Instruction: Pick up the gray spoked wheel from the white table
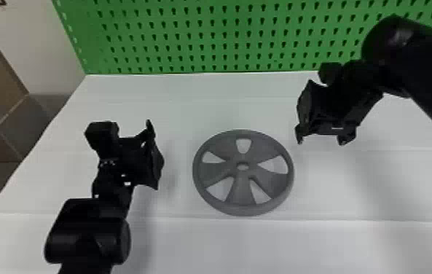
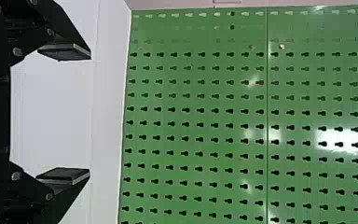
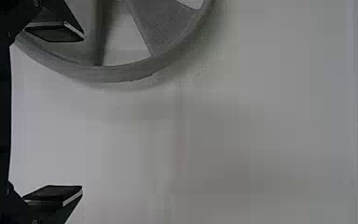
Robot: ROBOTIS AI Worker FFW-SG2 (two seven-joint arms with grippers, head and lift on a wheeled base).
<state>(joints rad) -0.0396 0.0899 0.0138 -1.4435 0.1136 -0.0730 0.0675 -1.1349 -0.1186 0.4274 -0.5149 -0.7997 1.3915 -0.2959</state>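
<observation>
The matte gray spoked wheel (image 1: 241,191) lay flat on the smooth white counter (image 1: 226,244), between the left gripper (image 1: 155,155) and the right gripper (image 1: 322,137). Its round rim circled broad, flaring spokes, rounded cutouts and a small oval-looking hub hole. Both pairs of flat black fingers stood spread wide, gripping nothing. Keyhole-shaped slots lined the glossy green panel (image 2: 298,135) behind.

For you: gray spoked wheel (image 3: 168,30), cropped by the right wrist view's top edge. Your left arm (image 1: 87,233): cut off by the head view's bottom edge; right arm (image 1: 422,65), by its right edge.
</observation>
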